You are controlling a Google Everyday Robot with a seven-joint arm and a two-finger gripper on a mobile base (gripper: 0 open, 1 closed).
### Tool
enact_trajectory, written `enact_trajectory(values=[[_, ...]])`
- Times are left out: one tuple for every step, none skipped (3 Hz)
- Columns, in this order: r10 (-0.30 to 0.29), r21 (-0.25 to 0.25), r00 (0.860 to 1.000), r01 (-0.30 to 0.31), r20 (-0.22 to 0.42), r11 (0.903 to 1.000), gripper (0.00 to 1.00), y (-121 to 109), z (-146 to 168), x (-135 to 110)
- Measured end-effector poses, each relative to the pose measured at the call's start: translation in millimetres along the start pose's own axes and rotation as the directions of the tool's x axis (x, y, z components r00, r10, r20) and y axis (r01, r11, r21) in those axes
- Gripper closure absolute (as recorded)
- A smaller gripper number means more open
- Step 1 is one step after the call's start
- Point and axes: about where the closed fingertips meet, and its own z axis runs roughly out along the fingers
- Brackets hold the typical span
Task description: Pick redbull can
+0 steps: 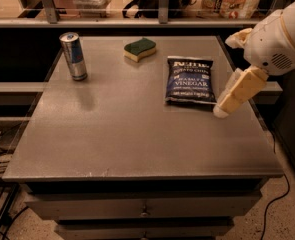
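The redbull can point(74, 56) stands upright at the far left of the grey table point(137, 134); it is slim, silver and blue, with a silver top. My gripper point(225, 76) hangs at the table's right side, just right of the blue chip bag point(189, 80) and far from the can. Its two cream fingers point(237, 90) are spread apart and hold nothing. The white arm body point(279, 36) is behind it at the right edge of the view.
A green and yellow sponge point(140, 49) lies at the far middle of the table. The chip bag lies flat at the right. A shelf rail with clutter runs behind the table. Drawers are below the front edge, and cables lie on the floor at both sides.
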Motion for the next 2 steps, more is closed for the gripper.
enact_trajectory(values=[[-0.001, -0.001, 1.000, 0.001, -0.003, 1.0000, 0.00, 1, 0, 0], [0.003, -0.014, 0.999, -0.002, 0.045, 0.9999, 0.00, 2, 17, -18]])
